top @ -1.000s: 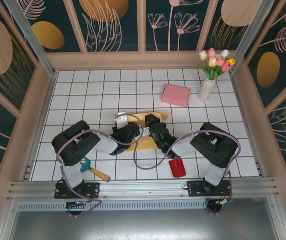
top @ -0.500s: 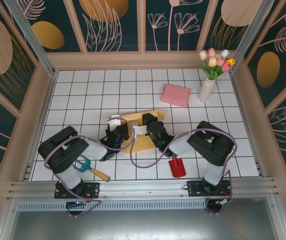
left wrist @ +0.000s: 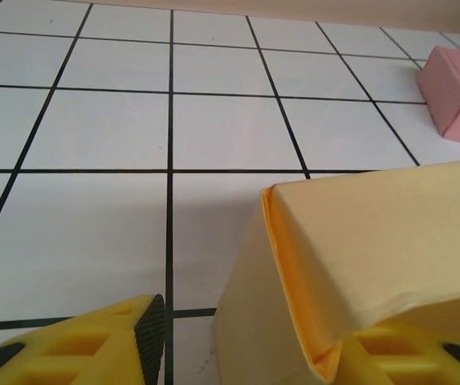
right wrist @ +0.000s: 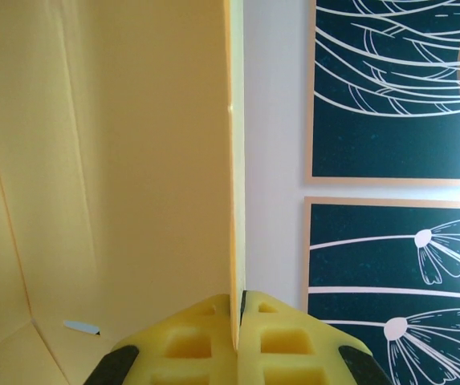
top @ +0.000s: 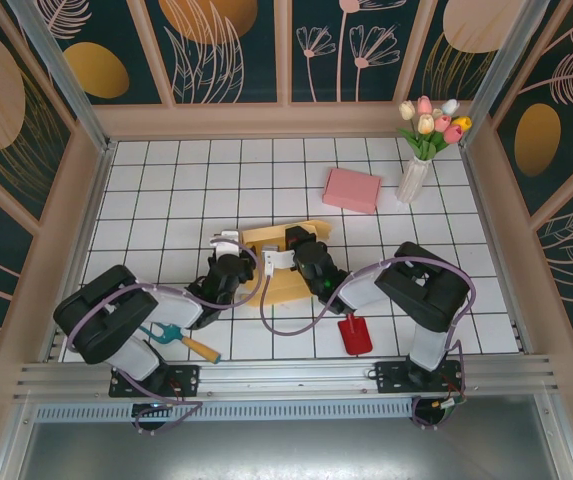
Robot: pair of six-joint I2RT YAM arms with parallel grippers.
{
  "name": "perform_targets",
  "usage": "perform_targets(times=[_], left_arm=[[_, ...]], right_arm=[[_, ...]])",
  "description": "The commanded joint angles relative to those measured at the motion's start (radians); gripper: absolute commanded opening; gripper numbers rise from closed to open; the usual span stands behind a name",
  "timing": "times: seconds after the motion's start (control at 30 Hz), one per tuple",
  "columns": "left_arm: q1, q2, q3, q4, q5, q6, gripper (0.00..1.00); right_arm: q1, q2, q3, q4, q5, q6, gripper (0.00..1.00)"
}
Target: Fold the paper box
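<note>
On tiles (left wrist: 93, 128), right end effector (right wrist: 238, 321) pinches paper box (right wrist: 117, 160).

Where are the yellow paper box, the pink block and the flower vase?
yellow paper box (top: 288, 287), overhead view, near panel.
pink block (top: 352, 189), overhead view, top face.
flower vase (top: 412, 181), overhead view, white body.

**A robot test cell in a lab, dressed up like a room**

Bare aluminium frame posts (top: 61, 75) and a slotted rail (top: 286, 378) box in a white tiled tabletop (top: 156, 180), and both arms are bolted to that rail. Printed panels of leaves and flowers (top: 226, 50) stand as walls beyond the right gripper (right wrist: 238, 309) and the left gripper (top: 228, 240). Staged props sit around: a vase of tulips (top: 416, 170) and a pink block (top: 352, 189) ahead of the right gripper, and a teal-headed hand tool (top: 181, 340) behind the left one.
</note>
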Motion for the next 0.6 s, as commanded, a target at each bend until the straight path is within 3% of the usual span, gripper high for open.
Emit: perform_targets(times=[0.0,0.07,0.17,0.27,0.43,0.57], left_arm=[[0.01,0.07,0.049,0.06,-0.047,0.064,0.48],[0.01,0.115,0.081,0.063,-0.079,0.073,0.45],[0.009,0.154,0.125,-0.013,-0.249,-0.012,0.2],[0.009,0.157,0.149,-0.133,-0.394,-0.141,0.08],[0.01,0.174,0.189,-0.255,-0.489,-0.204,0.08],[0.01,0.166,0.151,-0.146,-0.379,-0.135,0.17]], right_arm=[[-0.002,0.015,-0.052,-0.181,0.0,0.045,0.0],[-0.002,0.012,-0.056,-0.182,-0.003,0.052,0.0],[-0.003,0.018,-0.062,-0.176,0.0,0.051,0.0],[-0.003,0.034,-0.067,-0.152,0.014,0.041,0.0],[-0.003,0.042,-0.064,-0.143,0.017,0.051,0.0],[-0.003,0.04,-0.059,-0.149,0.015,0.072,0.0]])
